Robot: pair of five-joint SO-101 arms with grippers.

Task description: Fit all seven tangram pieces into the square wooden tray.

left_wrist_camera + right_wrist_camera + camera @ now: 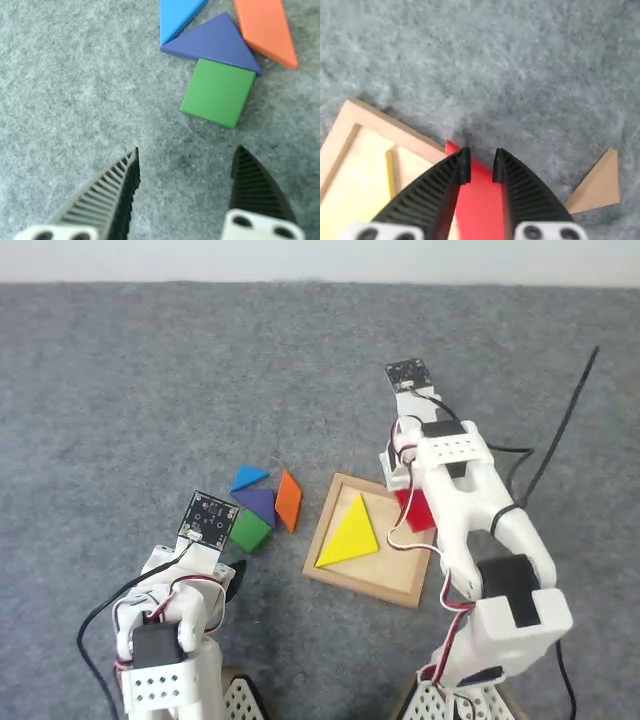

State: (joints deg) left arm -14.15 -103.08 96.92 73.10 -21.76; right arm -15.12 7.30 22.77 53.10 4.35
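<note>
The grey, felt-like counter (150,390) carries everything, and the square wooden tray (398,562) lies near its middle, turned at an angle under the right arm. A large yellow triangle (350,533) lies flat inside the tray on the side away from that arm, with bare wood beside it. The red piece (482,200) sits at the tray's far rim, partly over the wood. The right tool (481,165) has its jaws pinched nearly together on it, so it looks gripped rather than loose. Placing this piece is likely the step in hand. To do it well, the red piece should be turned until an edge runs parallel with the rim or the yellow triangle's slope. Then it should go down flat inside the rim, and the jaws should part only once no corner rides up on the wood. Off to the tray's other side, four pieces cluster on the counter: a purple triangle (215,40), an orange parallelogram (265,30) touching it, a green square (218,92) against the purple one's long edge, and a small blue triangle (177,15). The left tool (187,150) hangs just short of the green square with its jaws spread wide and nothing between them.
</note>
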